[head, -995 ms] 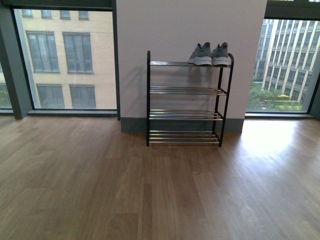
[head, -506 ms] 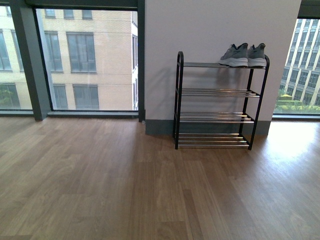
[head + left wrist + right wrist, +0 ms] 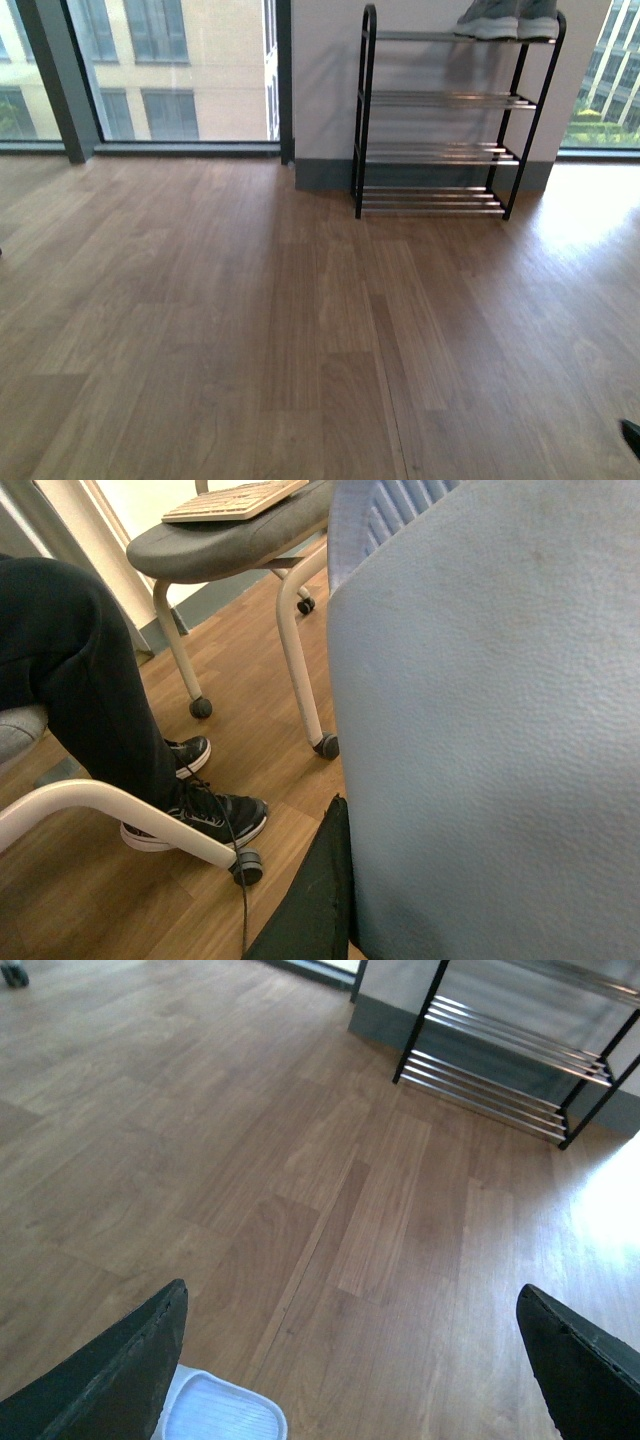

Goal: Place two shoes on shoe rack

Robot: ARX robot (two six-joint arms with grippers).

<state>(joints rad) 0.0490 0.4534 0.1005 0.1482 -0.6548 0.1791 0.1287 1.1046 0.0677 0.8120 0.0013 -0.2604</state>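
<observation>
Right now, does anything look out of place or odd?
Nothing spilled or damaged. The rack stands straight with grey sneakers on its top tier. One pale blue slide lies on the floor by the right hand, away from the rack.

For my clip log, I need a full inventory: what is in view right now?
shoe rack: one, black and chrome, against wall
grey sneakers: one pair, grey, rack's top shelf
slide: one, pale blue, close to left wrist camera
second slide: one, pale blue, on floor
person's legs: black trousers, black trainers, seated
chairs: two, grey seats, beside person
keyboard: one, pale, on chair seat
right gripper: black, open, above floor
left gripper: black, beside slide, grip unclear
</observation>
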